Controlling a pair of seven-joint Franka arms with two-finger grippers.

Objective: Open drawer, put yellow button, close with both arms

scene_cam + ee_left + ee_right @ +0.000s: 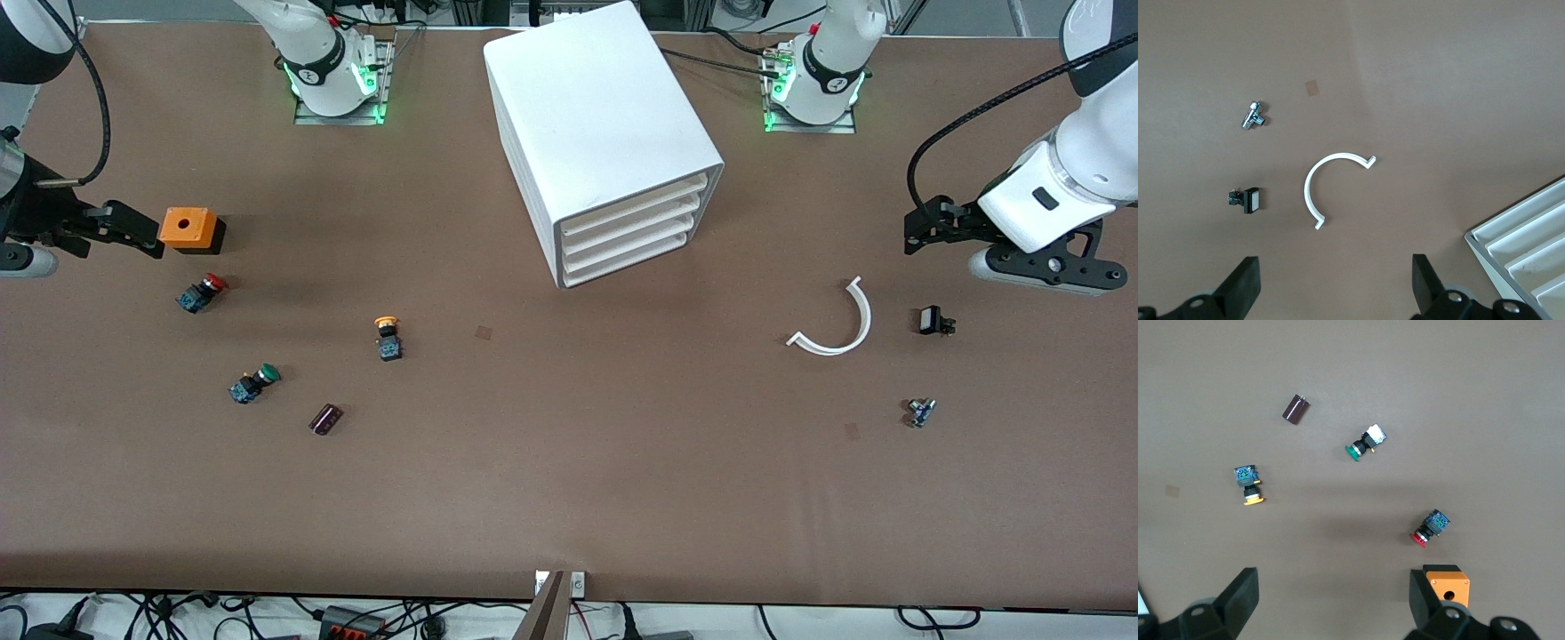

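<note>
Drawer (633, 198) shut, yellow button (388, 337) untouched; both grippers' jaws wide, so you pull it open first.

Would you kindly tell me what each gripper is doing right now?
Left gripper: open, holding nothing, over the table.
Right gripper: open, holding nothing, beside the orange box.

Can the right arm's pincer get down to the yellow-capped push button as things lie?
Probably yes: the yellow-capped push button lies alone on bare table, and the right pincer, open, hangs beside the orange box.
</note>
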